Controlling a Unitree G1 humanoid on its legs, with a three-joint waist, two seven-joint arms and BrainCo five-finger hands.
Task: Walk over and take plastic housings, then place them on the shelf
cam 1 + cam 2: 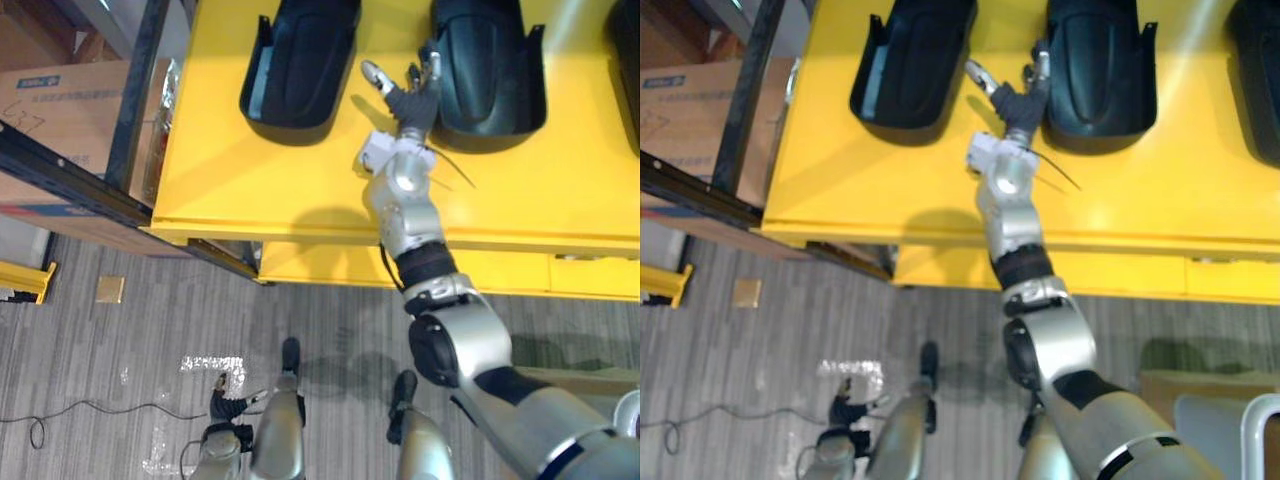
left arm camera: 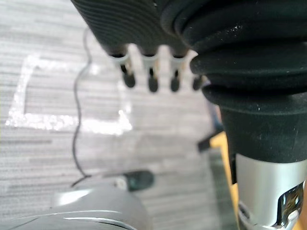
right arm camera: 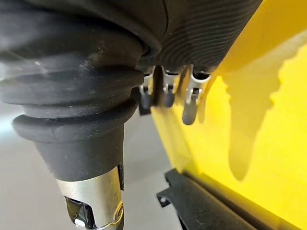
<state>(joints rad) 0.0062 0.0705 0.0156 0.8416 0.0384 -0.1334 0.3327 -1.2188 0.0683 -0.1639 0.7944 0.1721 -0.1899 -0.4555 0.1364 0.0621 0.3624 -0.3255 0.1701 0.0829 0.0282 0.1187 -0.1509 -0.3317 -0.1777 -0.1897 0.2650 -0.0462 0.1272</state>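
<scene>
1. Black moulded-plastic housings (image 1: 300, 60) lie on the far part of the yellow table (image 1: 250, 170); likely light, stiff and smooth.
2. Right hand (image 1: 412, 98), fingers spread and empty, is at the middle housing (image 1: 490, 80); its raised left wall looks the best hold.
3. Left hand (image 2: 150, 67) hangs low, relaxed, empty.

My left hand (image 2: 139, 28) hangs over the grey striped floor (image 2: 53, 158), fingers (image 2: 152, 82) loose in a row, nothing in them. Past the fingertips, a shiny tape outline (image 2: 67, 123) marks a square on the floor. Beside my wrist there's a yellow sliver (image 2: 221, 158), perhaps a table edge.
</scene>
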